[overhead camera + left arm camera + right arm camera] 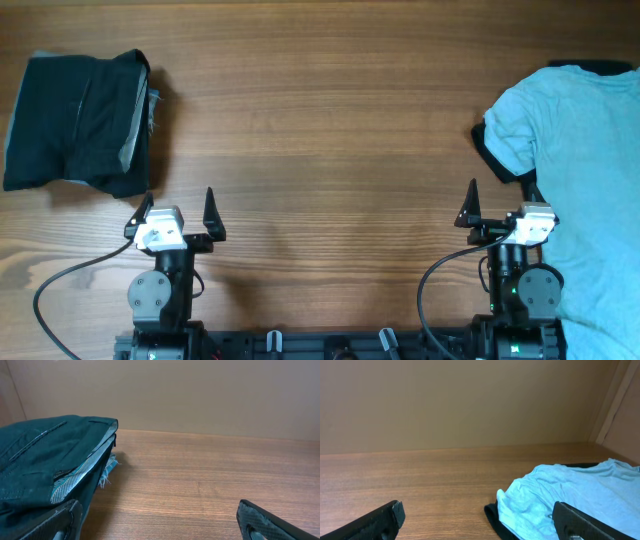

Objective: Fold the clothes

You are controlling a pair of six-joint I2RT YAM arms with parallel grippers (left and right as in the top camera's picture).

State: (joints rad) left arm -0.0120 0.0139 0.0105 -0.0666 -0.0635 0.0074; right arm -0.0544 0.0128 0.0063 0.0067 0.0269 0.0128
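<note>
wooden table [320, 110] | pale aqua T-shirt [590, 150] lay crumpled at the right edge, over a black shirt [492, 158] peeking out beneath | folded dark denim garment [70, 120] with a lighter inside sat far left | left gripper [177, 210] fingers spread, empty, near that fold | right gripper [503, 200] fingers spread, holding nothing, beside the aqua cloth

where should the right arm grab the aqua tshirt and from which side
Probably grip the aqua T-shirt at its bunched left edge, coming in from the middle of the table with the open right gripper. That edge puffs up in folds, though a black garment lies just beneath it.
</note>
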